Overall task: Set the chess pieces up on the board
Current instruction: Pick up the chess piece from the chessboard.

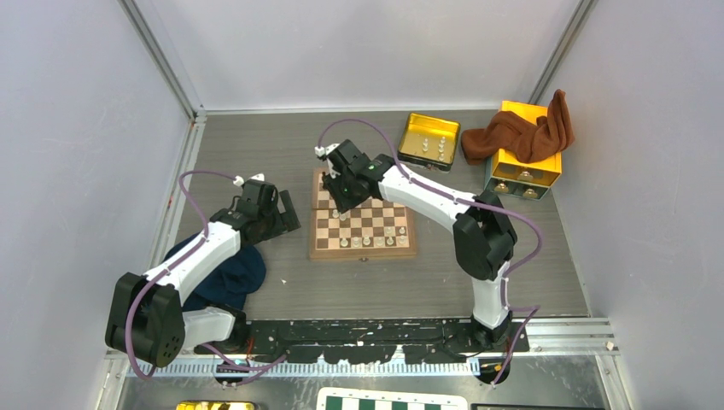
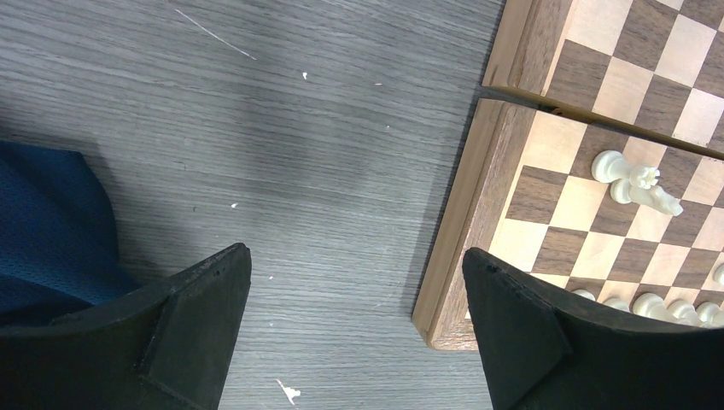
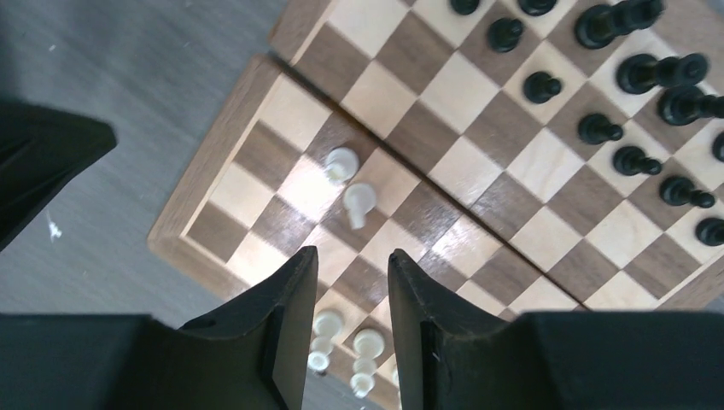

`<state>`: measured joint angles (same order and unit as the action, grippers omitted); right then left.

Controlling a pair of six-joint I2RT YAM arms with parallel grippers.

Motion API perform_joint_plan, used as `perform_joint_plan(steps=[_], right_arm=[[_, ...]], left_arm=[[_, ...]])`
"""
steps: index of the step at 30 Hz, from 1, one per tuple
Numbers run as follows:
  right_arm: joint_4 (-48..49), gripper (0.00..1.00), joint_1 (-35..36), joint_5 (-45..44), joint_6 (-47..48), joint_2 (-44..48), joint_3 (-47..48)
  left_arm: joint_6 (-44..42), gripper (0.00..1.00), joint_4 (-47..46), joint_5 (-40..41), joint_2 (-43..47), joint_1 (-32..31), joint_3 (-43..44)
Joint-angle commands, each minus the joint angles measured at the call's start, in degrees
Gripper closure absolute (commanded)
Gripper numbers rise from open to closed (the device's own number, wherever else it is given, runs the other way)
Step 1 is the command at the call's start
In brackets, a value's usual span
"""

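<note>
Green-and-white checkered board (image 1: 393,401) peeks in at the near edge. Left pincer (image 2: 354,252) gapes wide and empty over bare worktop (image 2: 299,128), just left of the board (image 1: 363,253). Right pincer (image 3: 352,254) hangs above the board's left side, fingers narrowly apart, gripping nothing. White pieces (image 3: 341,162) stand on its near half, dark pieces (image 3: 636,73) on the far half.

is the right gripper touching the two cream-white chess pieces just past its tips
Apart. Right wrist view: bare wooden chessboard squares separate the right gripper from both cream-white pieces.
</note>
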<state>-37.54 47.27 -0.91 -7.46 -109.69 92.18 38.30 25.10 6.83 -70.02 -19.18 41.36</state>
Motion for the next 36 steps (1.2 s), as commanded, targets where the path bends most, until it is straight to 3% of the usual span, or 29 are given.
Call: perform_joint_plan(steps=[1, 31, 36], right_arm=[[1.60, 0.58, -1.45, 0.09, 0.21, -2.25, 3.69], [1.67, 0.71, -2.07, 6.00, 1.14, -7.65, 3.86], [1.86, 0.77, -2.00, 6.19, 1.17, -8.16, 3.97]], left_arm=[[-1.12, 0.05, -1.10, -0.04, 1.12, -0.24, 2.14], [-2.51, 0.05, -1.72, -0.06, -1.04, -0.17, 2.84], [-2.86, 0.05, -1.74, -0.19, -1.30, -0.07, 2.93]])
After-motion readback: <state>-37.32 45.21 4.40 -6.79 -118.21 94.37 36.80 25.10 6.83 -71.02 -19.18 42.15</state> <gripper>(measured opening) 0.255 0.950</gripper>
